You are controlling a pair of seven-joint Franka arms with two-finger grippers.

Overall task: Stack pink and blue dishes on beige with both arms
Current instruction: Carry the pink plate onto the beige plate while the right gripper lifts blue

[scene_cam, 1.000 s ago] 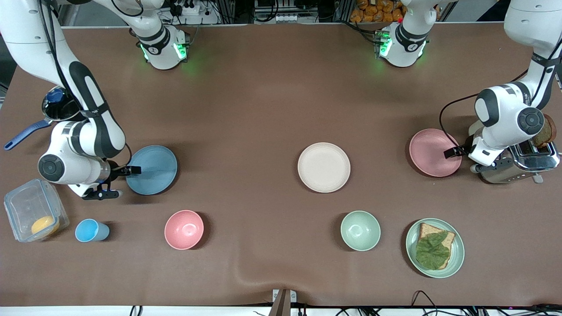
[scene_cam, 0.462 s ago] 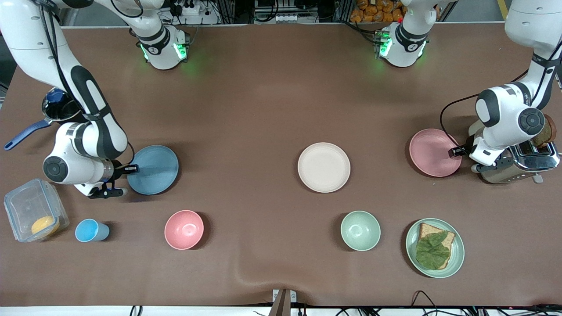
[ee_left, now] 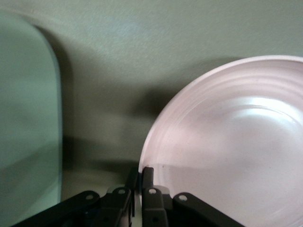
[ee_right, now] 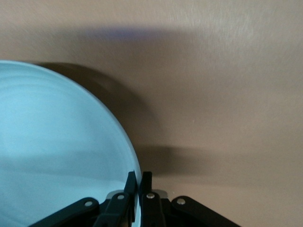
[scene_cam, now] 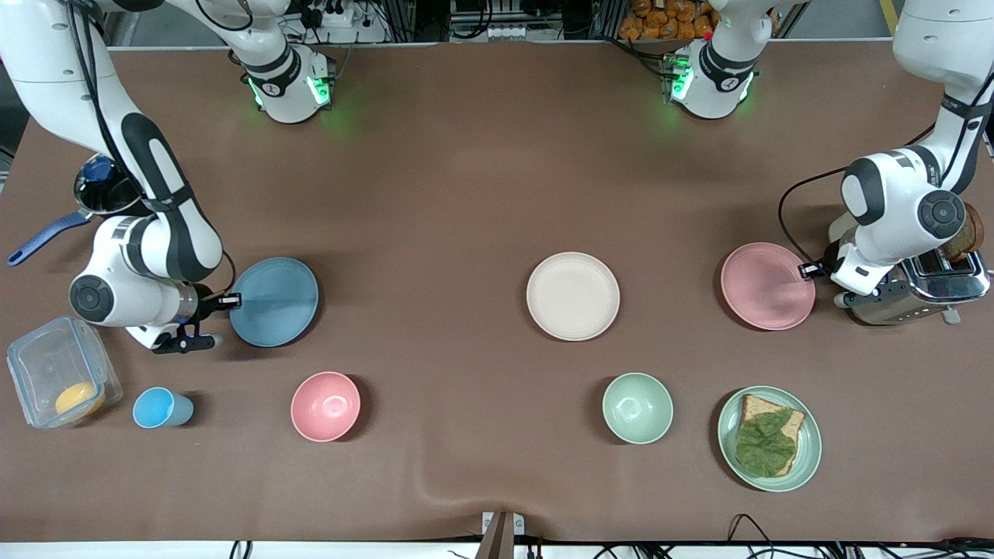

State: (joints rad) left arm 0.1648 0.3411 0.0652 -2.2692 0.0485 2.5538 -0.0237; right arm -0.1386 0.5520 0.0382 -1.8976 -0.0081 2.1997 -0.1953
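The beige plate (scene_cam: 573, 296) lies flat mid-table. My left gripper (scene_cam: 808, 270) is shut on the rim of the pink plate (scene_cam: 766, 286), which still rests on the table beside the toaster. The left wrist view shows the pink plate (ee_left: 232, 146) with its rim pinched between the fingers (ee_left: 147, 177). My right gripper (scene_cam: 230, 300) is shut on the rim of the blue plate (scene_cam: 274, 302), still resting on the table at the right arm's end. In the right wrist view the blue plate (ee_right: 57, 151) has its edge clamped between the fingers (ee_right: 131, 182).
A pink bowl (scene_cam: 325, 406), a blue cup (scene_cam: 159, 407), a green bowl (scene_cam: 637, 407) and a green plate with bread and a leaf (scene_cam: 769, 439) sit nearer the camera. A toaster (scene_cam: 916, 291), a clear container (scene_cam: 58, 380) and a pot (scene_cam: 101, 190) stand at the table's ends.
Both plates are now held by the rim in the grippers. The pink plate has shifted toward the camera; the blue plate has tilted and edged toward the middle.
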